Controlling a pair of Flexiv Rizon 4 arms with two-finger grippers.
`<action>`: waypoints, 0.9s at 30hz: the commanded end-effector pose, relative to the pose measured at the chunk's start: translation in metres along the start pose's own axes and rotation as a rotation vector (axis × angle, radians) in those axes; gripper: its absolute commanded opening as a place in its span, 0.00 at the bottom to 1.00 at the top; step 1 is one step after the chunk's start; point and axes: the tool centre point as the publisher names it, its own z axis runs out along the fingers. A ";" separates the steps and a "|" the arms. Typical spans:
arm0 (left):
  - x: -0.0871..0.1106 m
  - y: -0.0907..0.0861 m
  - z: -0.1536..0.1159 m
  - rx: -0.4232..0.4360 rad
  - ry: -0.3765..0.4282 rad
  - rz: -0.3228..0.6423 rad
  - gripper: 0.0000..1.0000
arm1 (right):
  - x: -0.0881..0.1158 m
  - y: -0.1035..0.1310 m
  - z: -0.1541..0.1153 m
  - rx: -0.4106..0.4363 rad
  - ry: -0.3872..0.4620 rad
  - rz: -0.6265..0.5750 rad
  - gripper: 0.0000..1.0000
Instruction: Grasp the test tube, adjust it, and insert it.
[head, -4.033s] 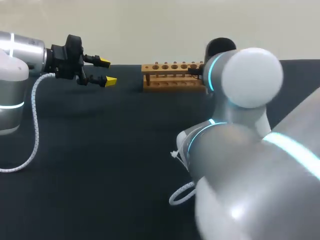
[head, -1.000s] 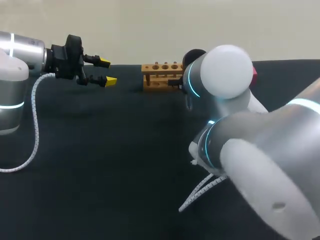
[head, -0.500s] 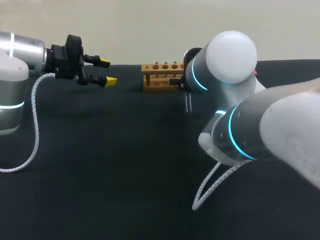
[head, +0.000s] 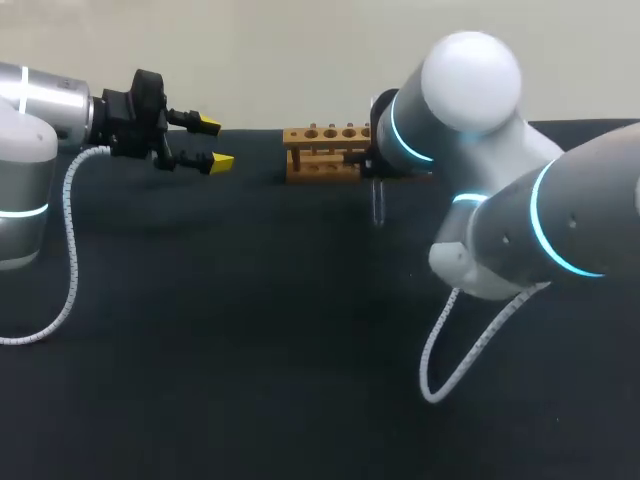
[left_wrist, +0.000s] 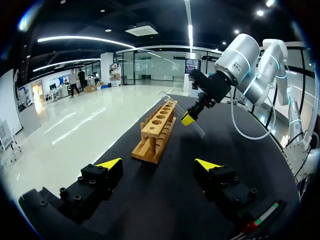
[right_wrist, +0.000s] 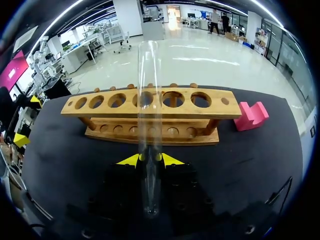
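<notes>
A clear glass test tube (right_wrist: 150, 95) stands upright between the yellow tips of my right gripper (right_wrist: 150, 159), which is shut on its lower part. Just ahead of it lies the wooden rack (right_wrist: 150, 112) with a row of holes. In the head view the tube (head: 378, 205) hangs below my right wrist (head: 400, 140), in front of the rack's (head: 318, 152) right end. From the left wrist view, the tube (left_wrist: 199, 129) is tilted beside the rack (left_wrist: 157, 131). My left gripper (head: 214, 142) is open and holds nothing, off to the rack's left.
A pink block (right_wrist: 251, 115) lies on the black tabletop (head: 200, 320) past the rack's right end. My right arm's elbow and cable (head: 450, 340) hang over the table's right half.
My right arm's elbow has swung up and to the right, and its wrist with the tube has shifted slightly in front of the rack. The left arm has not moved.
</notes>
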 end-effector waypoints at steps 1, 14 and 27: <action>0.001 -0.001 0.000 -0.003 -0.005 0.003 1.00 | 0.001 0.002 -0.002 -0.003 0.125 0.010 0.00; 0.001 -0.001 0.000 -0.003 -0.005 0.003 1.00 | 0.004 0.006 -0.038 0.024 0.039 0.040 0.00; 0.001 -0.001 0.000 -0.003 -0.005 0.003 1.00 | -0.006 0.002 -0.091 0.065 -0.177 0.090 0.00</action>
